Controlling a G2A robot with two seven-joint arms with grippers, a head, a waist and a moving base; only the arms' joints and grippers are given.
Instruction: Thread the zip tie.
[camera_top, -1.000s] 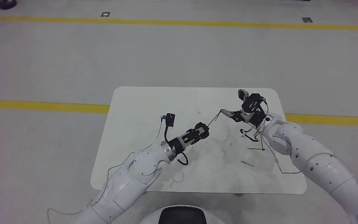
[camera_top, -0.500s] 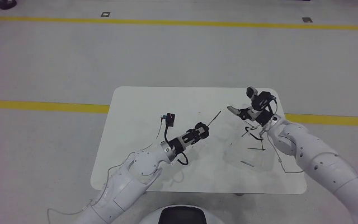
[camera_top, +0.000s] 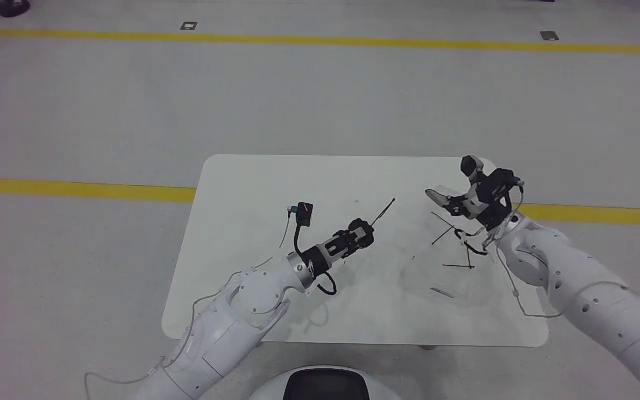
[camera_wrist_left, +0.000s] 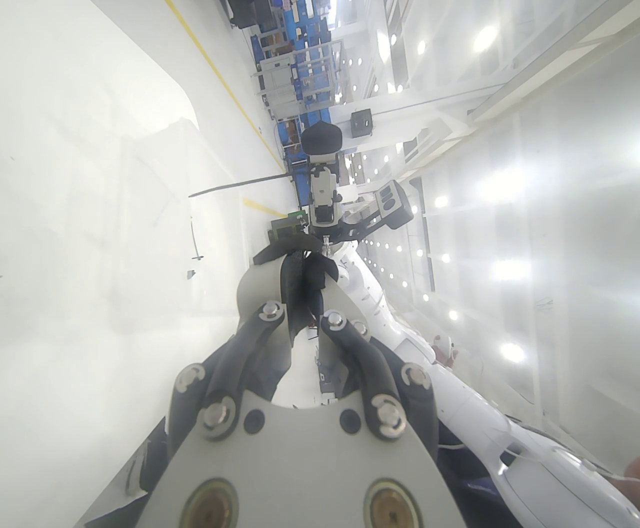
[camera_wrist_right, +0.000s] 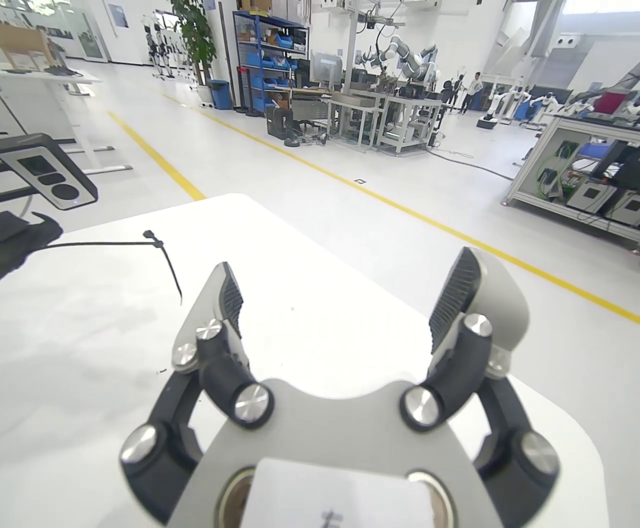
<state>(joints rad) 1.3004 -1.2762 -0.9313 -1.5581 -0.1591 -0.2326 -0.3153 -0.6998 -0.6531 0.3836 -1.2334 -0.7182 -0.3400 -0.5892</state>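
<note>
From the top view, the left gripper (camera_top: 362, 233) sits over the middle of the white surface (camera_top: 250, 200), its fingers clamped on one end of a black zip tie (camera_top: 381, 212). The tie's long axis runs diagonally, away from the robot and toward its right, so the free end points toward the right gripper (camera_top: 450, 178) with a clear gap between them. The right gripper hangs near the far right corner, fingers spread apart and holding nothing. Several loose ties (camera_top: 446, 235) lie on the surface just beside and below it.

In the left wrist view, the left gripper (camera_wrist_left: 302, 257) has its fingers (camera_wrist_left: 287, 280) pressed together on dark material. Beyond them a thin stretch of the zip tie (camera_wrist_left: 240, 186) slants toward the surface (camera_wrist_left: 75, 200), its tip close to it.

In the right wrist view, the right gripper (camera_wrist_right: 345, 280) has its ribbed fingers (camera_wrist_right: 452, 295) wide apart above the surface (camera_wrist_right: 300, 320). Farther off, the left gripper (camera_wrist_right: 20, 240) holds the zip tie (camera_wrist_right: 100, 244), which runs level out from its fingers to a small head. There a second length bends down toward the surface.
</note>
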